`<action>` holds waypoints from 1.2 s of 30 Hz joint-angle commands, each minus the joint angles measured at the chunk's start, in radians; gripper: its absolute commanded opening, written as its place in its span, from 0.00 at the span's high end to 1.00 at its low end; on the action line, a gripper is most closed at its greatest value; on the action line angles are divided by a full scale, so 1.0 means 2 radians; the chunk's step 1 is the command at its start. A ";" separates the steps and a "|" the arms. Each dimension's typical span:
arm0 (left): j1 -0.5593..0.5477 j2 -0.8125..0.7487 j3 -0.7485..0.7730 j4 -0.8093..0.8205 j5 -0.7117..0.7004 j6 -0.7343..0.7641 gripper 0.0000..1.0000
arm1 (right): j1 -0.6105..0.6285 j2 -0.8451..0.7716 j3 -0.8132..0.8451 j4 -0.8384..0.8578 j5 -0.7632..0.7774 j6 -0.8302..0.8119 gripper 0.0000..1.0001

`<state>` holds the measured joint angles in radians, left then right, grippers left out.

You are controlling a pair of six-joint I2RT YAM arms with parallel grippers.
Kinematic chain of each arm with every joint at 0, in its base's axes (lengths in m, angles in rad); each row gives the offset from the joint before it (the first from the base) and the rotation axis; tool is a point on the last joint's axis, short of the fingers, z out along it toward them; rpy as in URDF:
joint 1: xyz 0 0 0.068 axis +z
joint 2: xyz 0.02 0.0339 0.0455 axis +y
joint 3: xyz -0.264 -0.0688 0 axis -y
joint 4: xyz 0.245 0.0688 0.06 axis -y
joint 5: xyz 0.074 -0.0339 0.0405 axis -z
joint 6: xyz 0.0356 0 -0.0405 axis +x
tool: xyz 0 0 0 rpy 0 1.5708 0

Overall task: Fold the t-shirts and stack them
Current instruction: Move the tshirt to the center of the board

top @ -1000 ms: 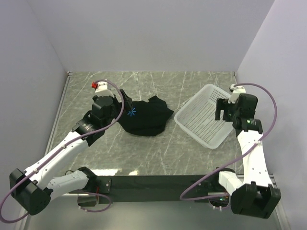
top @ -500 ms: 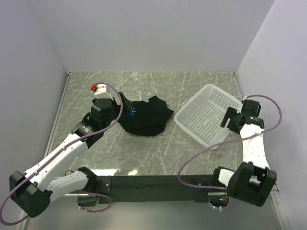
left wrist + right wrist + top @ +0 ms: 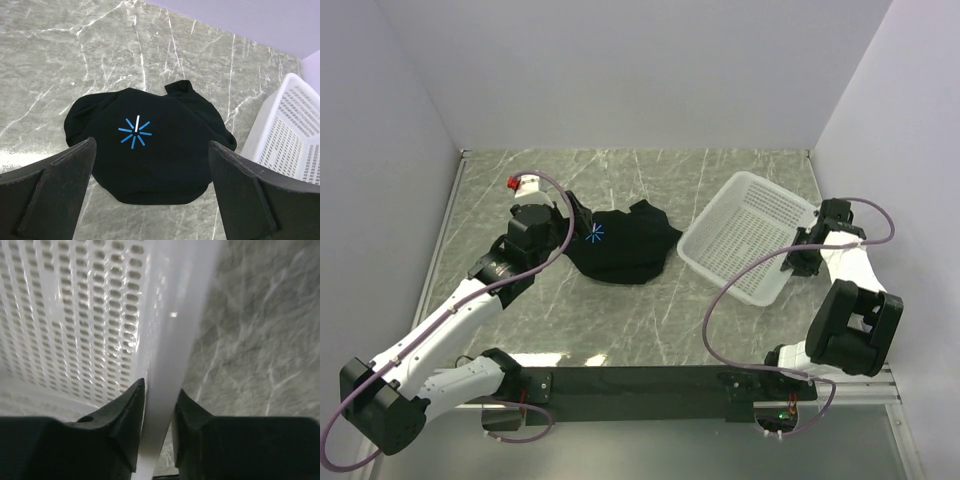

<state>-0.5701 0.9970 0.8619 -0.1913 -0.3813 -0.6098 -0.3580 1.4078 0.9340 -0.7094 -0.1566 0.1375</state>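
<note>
The black t-shirt (image 3: 150, 155) lies in a crumpled heap on the desk (image 3: 60, 65). It is not folded yet, and it sits right beside the white basket (image 3: 170, 300). The left fingers (image 3: 55, 195) hang over the shirt, spread wide with nothing in them. The right fingers (image 3: 122, 425) are pinched on the basket's thin edge. That is a small bite, so I think the basket could slip out or tip if the arm pulls hard. It could also bump the shirt. If the left fingers grab the middle of the heap, it may bunch up more.
</note>
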 commanded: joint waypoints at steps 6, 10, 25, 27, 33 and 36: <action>0.007 -0.003 0.011 0.008 0.008 0.013 0.01 | -0.004 0.053 0.133 0.095 0.106 -0.098 0.82; 0.009 0.005 0.015 0.008 0.013 0.015 0.01 | -0.008 0.130 0.218 0.118 0.116 -0.141 0.85; 0.010 0.022 0.041 -0.014 0.013 -0.007 0.01 | 0.001 0.378 0.515 0.116 0.112 -0.326 0.71; 0.010 0.024 0.041 -0.013 0.012 -0.011 0.01 | 0.001 0.383 0.522 0.128 0.120 -0.336 0.59; 0.010 0.031 0.048 -0.012 0.010 -0.021 0.01 | 0.007 0.371 0.499 0.170 0.121 -0.363 0.29; 0.010 0.038 0.058 -0.012 0.013 -0.016 0.01 | 0.013 0.361 0.496 0.171 0.114 -0.372 0.27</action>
<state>-0.5529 1.0630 0.9184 -0.2237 -0.3603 -0.6376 -0.3527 2.1685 1.9244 -0.4248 0.0647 -0.5529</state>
